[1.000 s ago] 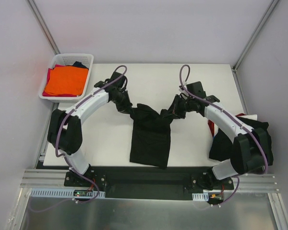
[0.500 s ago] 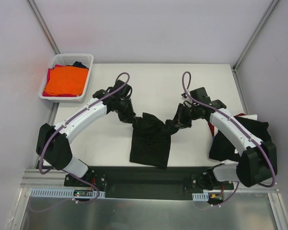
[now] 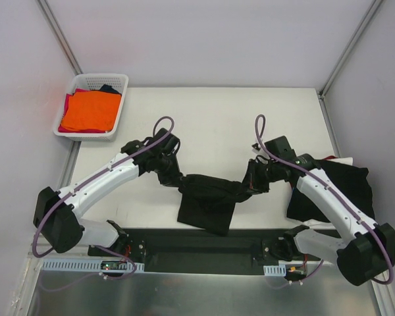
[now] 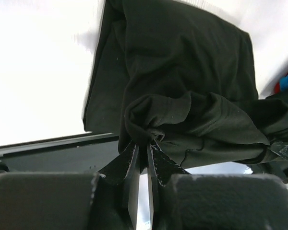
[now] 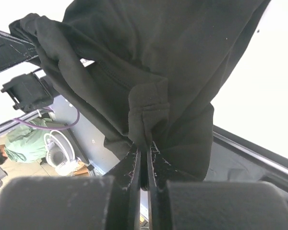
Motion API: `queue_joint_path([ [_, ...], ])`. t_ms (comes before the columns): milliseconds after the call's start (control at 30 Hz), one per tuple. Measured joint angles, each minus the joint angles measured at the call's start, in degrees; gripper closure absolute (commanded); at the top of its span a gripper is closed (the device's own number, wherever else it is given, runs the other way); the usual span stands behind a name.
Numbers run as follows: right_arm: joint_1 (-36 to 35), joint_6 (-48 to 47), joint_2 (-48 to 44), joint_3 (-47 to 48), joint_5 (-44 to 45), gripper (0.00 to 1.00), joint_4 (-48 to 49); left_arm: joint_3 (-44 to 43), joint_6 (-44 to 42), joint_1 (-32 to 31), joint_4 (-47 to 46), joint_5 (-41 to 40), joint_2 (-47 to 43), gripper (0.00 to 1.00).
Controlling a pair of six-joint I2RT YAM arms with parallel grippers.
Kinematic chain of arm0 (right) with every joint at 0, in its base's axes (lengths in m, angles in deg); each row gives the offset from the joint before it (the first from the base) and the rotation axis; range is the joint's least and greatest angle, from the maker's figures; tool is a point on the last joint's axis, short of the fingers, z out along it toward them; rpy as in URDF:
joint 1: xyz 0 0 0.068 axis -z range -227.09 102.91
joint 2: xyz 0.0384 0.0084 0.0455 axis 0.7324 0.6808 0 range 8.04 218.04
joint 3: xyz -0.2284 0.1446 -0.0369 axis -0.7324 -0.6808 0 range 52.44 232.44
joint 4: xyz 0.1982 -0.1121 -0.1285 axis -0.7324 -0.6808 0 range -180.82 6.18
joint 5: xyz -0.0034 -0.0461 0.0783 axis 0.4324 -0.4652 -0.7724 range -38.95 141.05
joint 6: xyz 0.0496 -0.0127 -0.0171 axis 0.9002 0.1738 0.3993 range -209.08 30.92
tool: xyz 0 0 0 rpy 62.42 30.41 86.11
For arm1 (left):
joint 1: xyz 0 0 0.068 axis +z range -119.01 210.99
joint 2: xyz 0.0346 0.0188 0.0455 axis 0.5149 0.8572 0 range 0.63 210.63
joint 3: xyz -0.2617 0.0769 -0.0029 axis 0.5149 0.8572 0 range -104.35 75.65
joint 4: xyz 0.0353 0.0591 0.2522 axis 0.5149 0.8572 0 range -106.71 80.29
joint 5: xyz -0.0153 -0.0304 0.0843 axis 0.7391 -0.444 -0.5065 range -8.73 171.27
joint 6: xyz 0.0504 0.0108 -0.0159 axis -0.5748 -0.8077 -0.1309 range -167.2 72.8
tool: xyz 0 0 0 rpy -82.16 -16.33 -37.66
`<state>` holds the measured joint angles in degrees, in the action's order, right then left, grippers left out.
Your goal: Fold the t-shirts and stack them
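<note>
The black t-shirt sags in a bunched band above the near edge of the table, its lower part lying flat there. The left gripper pinches one gathered top corner tight and the right gripper pinches the other. More dark t-shirts are heaped at the table's right edge. A folded orange t-shirt lies in the white basket off its far left corner.

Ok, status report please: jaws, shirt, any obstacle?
Left gripper, right gripper: jaws shut on black shirt. Shirt held between them, lower part on table. Nothing in the way.
</note>
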<state>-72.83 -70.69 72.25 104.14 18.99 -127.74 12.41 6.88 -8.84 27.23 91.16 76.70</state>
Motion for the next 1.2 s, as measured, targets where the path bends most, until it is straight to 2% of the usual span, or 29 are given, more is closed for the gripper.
queue_joint_path([
  [433, -8.4, 5.1, -4.1, -6.2, 4.5, 0.99, 1.9, 5.7, 5.2, -5.9, 0.0, -2.3, -4.2, 0.92],
  [467, -9.5, 6.0, -4.4, -7.2, 4.9, 0.95, 2.4, 6.8, 5.8, -6.7, 0.0, -2.7, -4.5, 0.82],
  [500, -11.0, 7.0, -4.7, -8.3, 5.6, 0.73, 3.2, 7.8, 6.4, -7.5, 0.2, -2.9, -4.8, 0.72],
  [533, -12.1, 7.8, -4.8, -9.0, 6.0, 0.61, 3.7, 8.8, 6.9, -8.3, 0.1, -3.0, -4.9, 0.58],
  [567, -13.8, 8.8, -4.9, -10.1, 6.6, 0.51, 4.3, 9.9, 7.7, -8.9, 0.0, -3.1, -5.1, 0.40],
  [667, -17.6, 11.6, -5.0, -11.5, 8.5, 0.54, 5.3, 13.0, 9.4, -9.8, -0.1, -3.1, -5.6, 0.11],
  [767, -20.4, 13.6, -5.5, -12.2, 10.4, 0.56, 6.5, 16.2, 10.9, -10.1, -0.1, -3.4, -7.1, 0.11],
  [1000, -20.8, 15.1, -8.8, -11.9, 14.3, 0.56, 4.8, 17.4, 11.1, -10.1, -0.2, -3.8, -7.6, 0.14],
  [1200, -20.8, 13.9, -5.0, -6.2, 16.0, 0.59, 3.5, 10.0, 9.4, -10.1, -0.4, -4.2, -3.6, 0.15],
])
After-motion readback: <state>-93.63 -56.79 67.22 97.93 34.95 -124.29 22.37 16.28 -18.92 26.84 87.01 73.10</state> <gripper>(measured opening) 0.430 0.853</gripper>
